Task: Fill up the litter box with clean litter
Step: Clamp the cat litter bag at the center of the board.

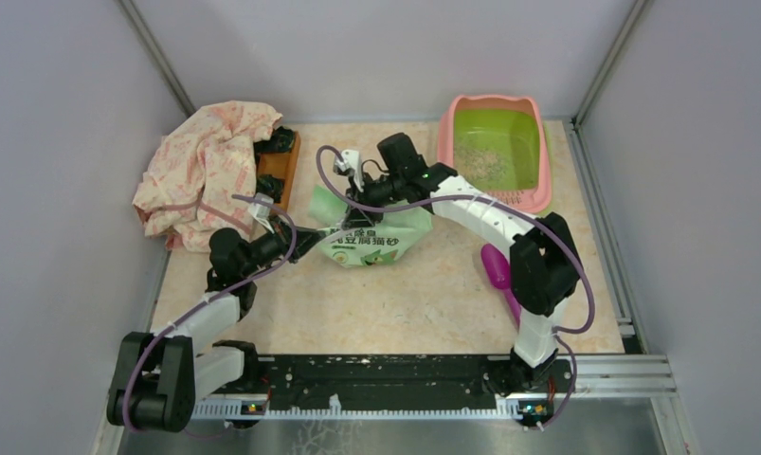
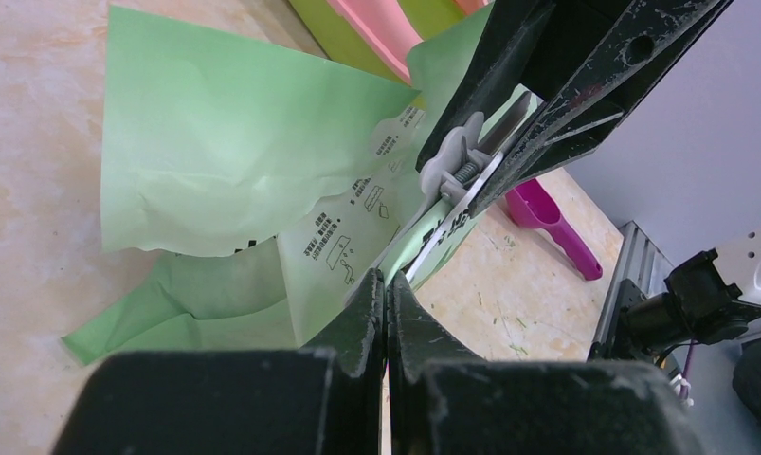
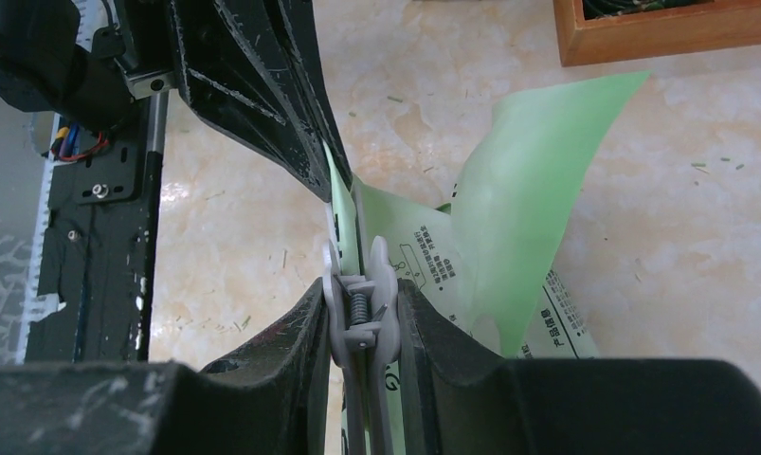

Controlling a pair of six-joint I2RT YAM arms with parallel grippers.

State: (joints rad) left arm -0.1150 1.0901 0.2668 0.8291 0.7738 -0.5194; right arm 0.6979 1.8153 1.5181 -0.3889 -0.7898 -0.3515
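Note:
The litter box point(image 1: 539, 159), pink-rimmed with a lime-green basin, stands at the back right with a thin patch of pale clean litter point(image 1: 480, 157) in it. A light green printed bag point(image 1: 369, 239) stands mid-table, its top held closed by a grey spring clip point(image 3: 359, 318). My right gripper point(image 3: 362, 296) is shut on the clip's two handles, one finger point(image 3: 291, 332) on each side. My left gripper point(image 2: 386, 282) is shut on the bag's top edge point(image 2: 353, 256) just beside the clip point(image 2: 452, 161). The bag's contents are hidden.
A purple scoop point(image 1: 497, 266) lies on the table under the right arm. At the back left are a crumpled pink-patterned cloth point(image 1: 206, 171) and a brown wooden tray point(image 1: 281, 169). Grey walls enclose three sides. A metal rail point(image 1: 405, 372) runs along the near edge.

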